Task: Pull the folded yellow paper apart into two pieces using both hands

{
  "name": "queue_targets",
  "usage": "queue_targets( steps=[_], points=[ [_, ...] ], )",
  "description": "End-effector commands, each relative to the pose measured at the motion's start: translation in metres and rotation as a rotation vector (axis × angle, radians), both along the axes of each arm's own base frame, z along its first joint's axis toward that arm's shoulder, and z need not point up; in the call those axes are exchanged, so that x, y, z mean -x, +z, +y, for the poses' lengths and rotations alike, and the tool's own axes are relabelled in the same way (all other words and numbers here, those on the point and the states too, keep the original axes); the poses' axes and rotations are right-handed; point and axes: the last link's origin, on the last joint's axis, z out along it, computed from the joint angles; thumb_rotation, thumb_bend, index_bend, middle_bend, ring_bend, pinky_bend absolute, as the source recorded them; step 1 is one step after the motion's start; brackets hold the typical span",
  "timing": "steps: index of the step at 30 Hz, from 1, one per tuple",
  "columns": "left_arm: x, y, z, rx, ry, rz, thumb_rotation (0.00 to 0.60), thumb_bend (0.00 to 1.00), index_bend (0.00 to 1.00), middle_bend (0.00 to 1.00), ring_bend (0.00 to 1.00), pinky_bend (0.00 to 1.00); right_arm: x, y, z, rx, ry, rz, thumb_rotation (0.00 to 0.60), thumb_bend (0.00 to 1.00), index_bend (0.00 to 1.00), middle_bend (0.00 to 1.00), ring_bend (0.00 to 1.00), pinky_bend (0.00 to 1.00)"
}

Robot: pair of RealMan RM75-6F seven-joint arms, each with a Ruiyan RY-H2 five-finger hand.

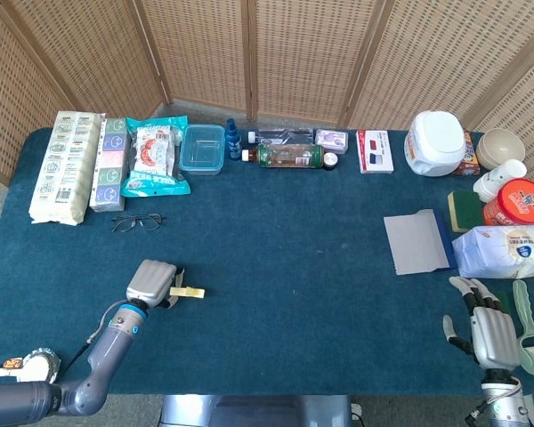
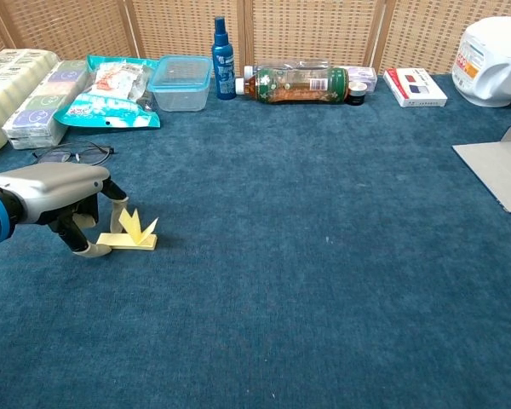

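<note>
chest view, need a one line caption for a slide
The left hand pinches one end of the folded yellow paper on the blue table, with the right hand out of frame.
</note>
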Motion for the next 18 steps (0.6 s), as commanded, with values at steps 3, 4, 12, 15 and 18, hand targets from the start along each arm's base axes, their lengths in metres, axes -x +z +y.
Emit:
queue_targets(
  steps=[3,4,12,15,18],
  points=[
    [-0.005,0.017,0.006,-0.008,-0.056,-0.02,0.6,0.35,0.65,1.0,1.0,1.0,-0.003,-0.001,-0.002,-0.004,0.016,-0.012,0.6,0.47,0.16,0.22,0.11,0.19],
    [-0.006,0.021,0.008,-0.007,-0.063,-0.029,0.6,0.35,0.65,1.0,1.0,1.0,-0.005,-0.002,-0.003,-0.006,0.022,-0.017,0.6,0.47,0.16,0.22,0.11,0.19],
    [-0.016,0.064,0.032,-0.004,-0.15,-0.047,0.6,0.35,0.65,1.0,1.0,1.0,-0.024,-0.009,-0.018,-0.033,0.108,-0.065,0.6,0.47,0.16,0.22,0.11,0.19],
    [-0.022,0.076,0.042,0.019,-0.196,-0.034,0.6,0.35,0.65,1.0,1.0,1.0,-0.031,-0.016,-0.024,-0.062,0.142,-0.091,0.6,0.47,0.16,0.22,0.11,0.19],
    [-0.03,0.081,0.052,0.046,-0.23,-0.027,0.6,0.35,0.65,1.0,1.0,1.0,-0.039,-0.026,-0.03,-0.089,0.167,-0.138,0.6,0.47,0.16,0.22,0.11,0.19]
  ],
)
